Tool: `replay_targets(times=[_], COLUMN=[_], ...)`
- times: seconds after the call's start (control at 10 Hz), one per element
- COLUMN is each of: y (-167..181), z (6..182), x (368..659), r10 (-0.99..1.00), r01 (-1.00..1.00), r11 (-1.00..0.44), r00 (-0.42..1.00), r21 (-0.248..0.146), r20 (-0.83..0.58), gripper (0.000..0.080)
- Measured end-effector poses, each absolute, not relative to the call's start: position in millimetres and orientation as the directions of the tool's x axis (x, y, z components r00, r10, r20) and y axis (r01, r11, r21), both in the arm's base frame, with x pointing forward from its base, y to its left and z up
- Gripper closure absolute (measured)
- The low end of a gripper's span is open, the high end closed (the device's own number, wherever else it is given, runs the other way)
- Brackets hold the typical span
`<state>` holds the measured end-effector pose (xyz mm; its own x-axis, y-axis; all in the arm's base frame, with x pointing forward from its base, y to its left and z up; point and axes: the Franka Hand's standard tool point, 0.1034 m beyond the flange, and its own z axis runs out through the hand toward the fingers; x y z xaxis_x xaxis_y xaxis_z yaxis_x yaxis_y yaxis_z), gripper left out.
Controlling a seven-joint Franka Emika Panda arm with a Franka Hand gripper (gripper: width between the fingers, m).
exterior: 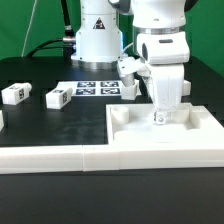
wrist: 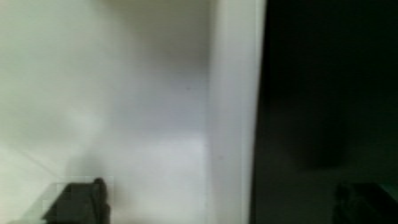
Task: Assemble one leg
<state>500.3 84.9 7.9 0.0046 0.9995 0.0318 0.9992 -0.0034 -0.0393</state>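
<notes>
My claw [exterior: 160, 118] sits low at the panel [exterior: 60, 155], fingers spread and gripping nothing, a leg [exterior: 58, 97] loose on the worktop [exterior: 30, 118].

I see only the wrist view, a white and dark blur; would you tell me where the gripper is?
Observer: The gripper is low over the white panel.
Operator: Are any legs loose?
Observer: One leg lies at the exterior view's left edge, with a second leg beside it, both off the panel.
Operator: Where is the marker board?
Observer: The marker board lies between the second leg and the arm, behind the panel.
</notes>
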Motion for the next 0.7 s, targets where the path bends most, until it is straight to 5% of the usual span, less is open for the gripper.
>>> replay_targets(times=[0.4, 0.7], y=[85.8, 91.9], z=[9.8, 45.2], x=[499.5, 478.9], r10=[0.999, 0.996], r01=[0.999, 0.996], r11=[-0.022, -0.088], r00=[0.023, 0.089], r21=[-0.038, -0.015], r20=[0.03, 0.008], gripper=[0.0151, 0.0151])
